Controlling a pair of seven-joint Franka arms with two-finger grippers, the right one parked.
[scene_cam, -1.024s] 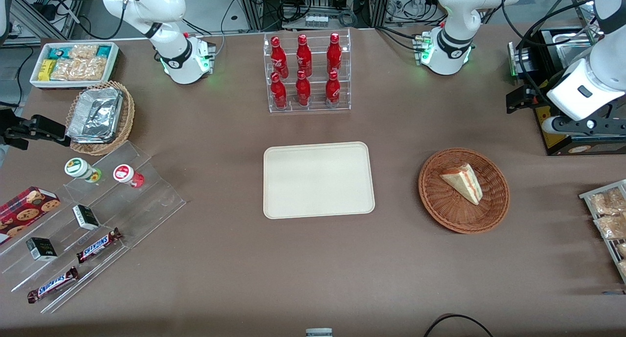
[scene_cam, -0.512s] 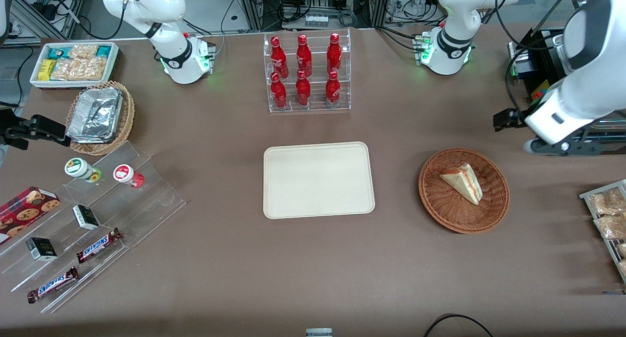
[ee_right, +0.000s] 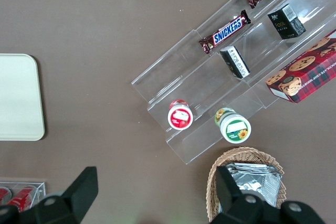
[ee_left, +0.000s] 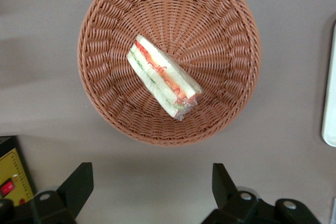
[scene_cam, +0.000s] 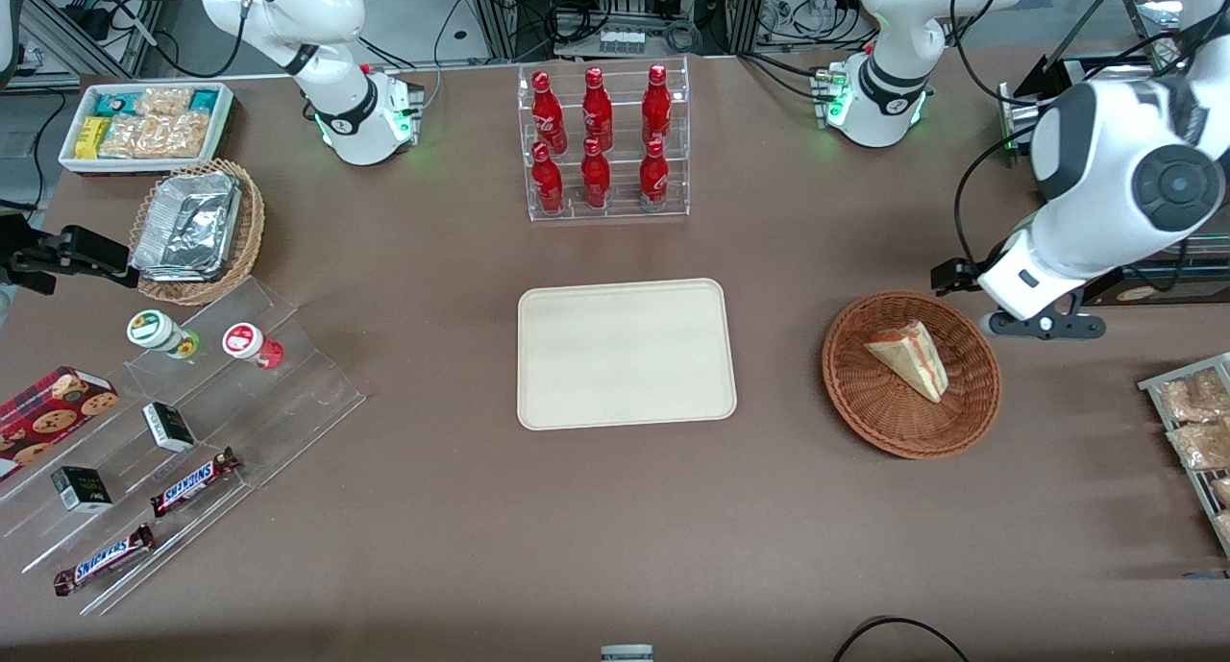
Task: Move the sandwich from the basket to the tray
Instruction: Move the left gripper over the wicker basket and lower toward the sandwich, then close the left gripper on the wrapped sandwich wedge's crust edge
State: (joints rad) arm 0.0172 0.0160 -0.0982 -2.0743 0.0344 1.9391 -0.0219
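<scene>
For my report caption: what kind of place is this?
Probably a robot lab staged as a snack shop: a rack of red bottles, chocolate bars, and cable racks by the table. The gripper hangs open near the sandwich basket.

Bare surface point(scene_cam: 778, 355) separates basket point(scene_cam: 865, 407) from tray point(scene_cam: 625, 355). The gripper point(ee_left: 152, 195), fingers spread, hangs just beside the basket; only the low wicker rim surrounds the sandwich point(ee_left: 163, 77).

Sandwich point(scene_cam: 910, 357) in basket point(scene_cam: 865, 407); tray point(scene_cam: 625, 354) bare; gripper point(scene_cam: 1043, 324) beside basket

Robot lab: cable racks point(scene_cam: 615, 9), mock snack table point(scene_cam: 461, 547).
</scene>
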